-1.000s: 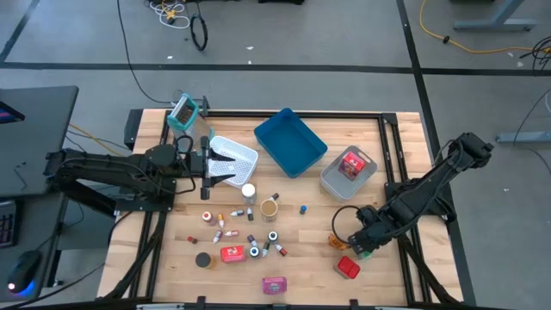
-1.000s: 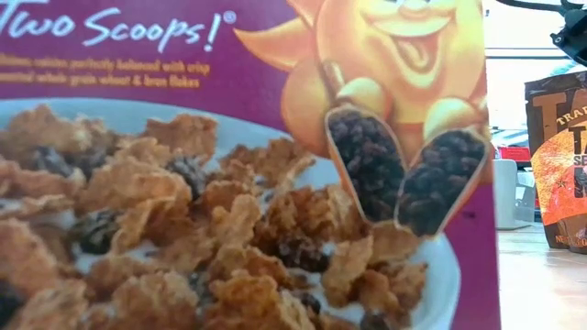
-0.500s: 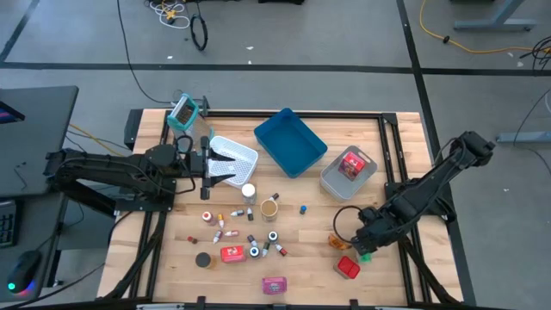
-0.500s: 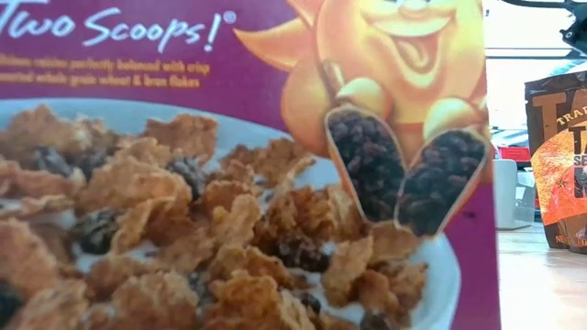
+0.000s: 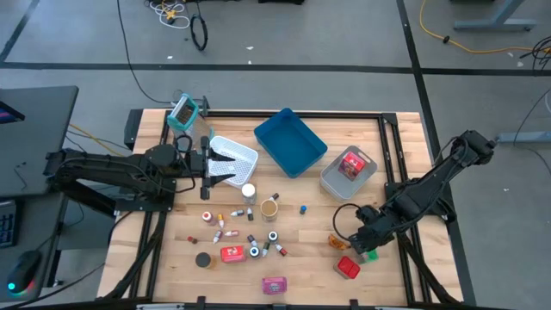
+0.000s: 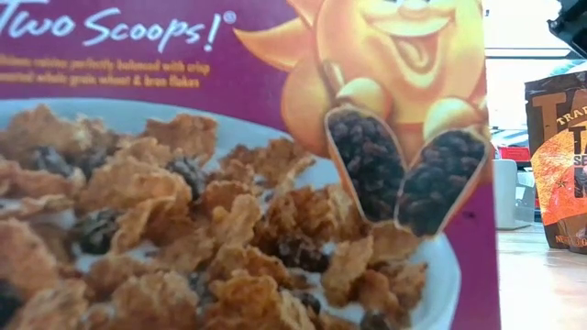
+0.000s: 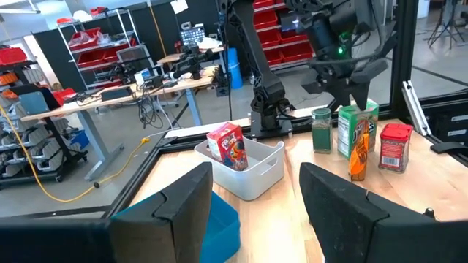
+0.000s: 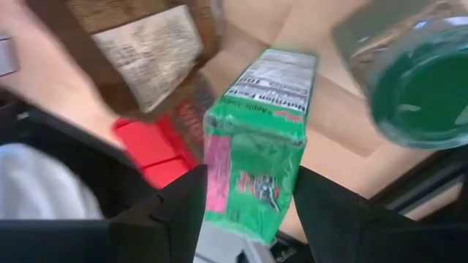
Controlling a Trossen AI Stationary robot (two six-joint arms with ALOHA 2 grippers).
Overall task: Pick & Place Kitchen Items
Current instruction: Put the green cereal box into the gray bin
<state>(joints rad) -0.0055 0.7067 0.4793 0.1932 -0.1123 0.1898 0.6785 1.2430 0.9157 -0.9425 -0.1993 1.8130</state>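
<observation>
Left gripper [image 5: 225, 169] [image 7: 256, 183]: fingers spread, nothing between them; held over the near edge of the white mesh basket [image 5: 234, 153].
Right gripper [image 5: 360, 244] [image 7: 355, 91] [image 8: 252, 190]: at the front right of the table, fingers spread, one at each side of the green box [image 7: 358, 131] [image 8: 256, 168]; contact of the pads with the box not possible to tell.
Green box: upright on the wood, directly under the right gripper.
Neighbours of the box: green-lidded jar [image 7: 321, 130] just beside it, orange packet [image 5: 337, 242] a little apart from it, red tin [image 5: 347, 268] near, toward the front edge.
Middle of the table: many small bottles scattered, with a brown jar [image 5: 269, 207], a flat red tin [image 5: 232, 253] and a pink packet [image 5: 274, 285] near the front edge.
Grey bin [image 5: 331, 181]: right of the blue tray [image 5: 290, 140], a red box [image 5: 351, 164] inside.
Low view: almost fully covered by a purple cereal box [image 6: 238, 165]; a brown and orange bag [image 6: 559, 156] at the right.
</observation>
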